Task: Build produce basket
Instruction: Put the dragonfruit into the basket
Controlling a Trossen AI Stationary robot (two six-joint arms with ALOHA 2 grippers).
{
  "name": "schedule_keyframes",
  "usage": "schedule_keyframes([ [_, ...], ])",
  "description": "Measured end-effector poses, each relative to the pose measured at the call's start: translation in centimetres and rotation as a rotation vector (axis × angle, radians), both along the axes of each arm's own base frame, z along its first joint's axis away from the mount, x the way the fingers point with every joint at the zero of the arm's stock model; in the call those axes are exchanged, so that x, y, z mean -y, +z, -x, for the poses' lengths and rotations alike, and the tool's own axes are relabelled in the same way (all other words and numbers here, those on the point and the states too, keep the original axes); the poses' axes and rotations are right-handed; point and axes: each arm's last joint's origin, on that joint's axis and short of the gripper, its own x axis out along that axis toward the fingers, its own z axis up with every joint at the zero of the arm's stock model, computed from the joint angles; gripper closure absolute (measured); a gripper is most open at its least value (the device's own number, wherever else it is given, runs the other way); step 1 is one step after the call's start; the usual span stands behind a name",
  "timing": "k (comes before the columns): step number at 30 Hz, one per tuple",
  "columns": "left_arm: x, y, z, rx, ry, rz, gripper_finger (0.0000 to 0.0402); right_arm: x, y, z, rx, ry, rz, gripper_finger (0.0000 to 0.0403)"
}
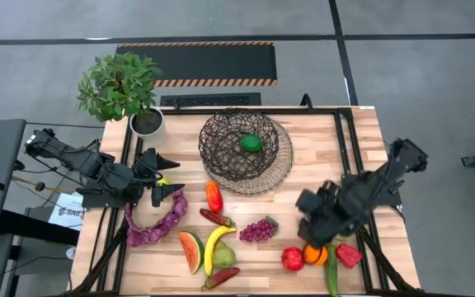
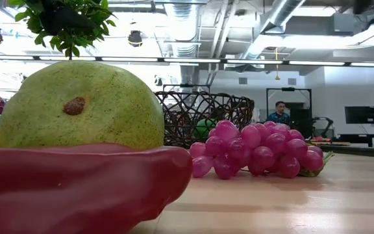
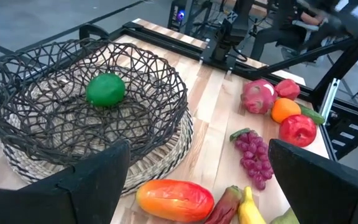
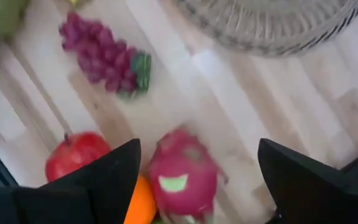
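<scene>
The dark wire basket (image 1: 246, 153) on its tan wicker base stands at the table's far middle, holding one green fruit (image 1: 251, 143). The other produce lies on the table: a purple string (image 1: 157, 219), an orange-red fruit (image 1: 213, 196), grapes (image 1: 258, 229), a watermelon slice (image 1: 191, 252), a banana (image 1: 215, 246), a red apple (image 1: 293, 258) and an orange (image 1: 315, 254). My left gripper (image 1: 171, 175) hangs open left of the basket. My right gripper (image 4: 199, 149) is open above the pink dragon fruit (image 4: 182, 174), clear of it.
A potted plant in a white pot (image 1: 147, 122) stands at the far left corner. A red pepper (image 1: 348, 254) and a green cucumber (image 1: 331, 276) lie at the near right. Black rails (image 1: 345, 140) run along the table's sides. A person (image 2: 279, 114) shows far behind the table.
</scene>
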Motion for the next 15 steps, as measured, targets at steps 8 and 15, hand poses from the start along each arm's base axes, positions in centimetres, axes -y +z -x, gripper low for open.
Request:
schedule_keyframes([
  [8,0.0,0.0,0.0,0.000,-0.001,-0.003,0.0034,-3.7,-4.1,-0.9,-0.139,0.015,0.043,0.0077],
  [15,0.0,0.0,0.0,0.000,-0.001,-0.002,0.0034,-2.8,-6.6,0.3,-0.194,0.036,0.015,0.0085],
])
